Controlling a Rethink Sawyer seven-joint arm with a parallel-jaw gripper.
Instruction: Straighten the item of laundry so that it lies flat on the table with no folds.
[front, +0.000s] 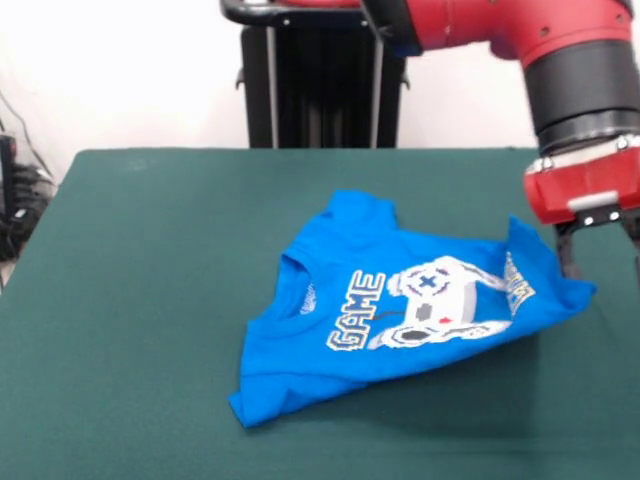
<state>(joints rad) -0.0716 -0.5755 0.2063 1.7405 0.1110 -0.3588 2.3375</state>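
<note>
Green table (120, 300) bears folded blue T-shirt (400, 300); pincer (600, 255) at its edge

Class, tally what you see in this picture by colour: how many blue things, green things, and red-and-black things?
Blue: 1, the T-shirt
Green: 1, the table
Red and black: 1, the robot arm with its gripper
Total: 3
</note>
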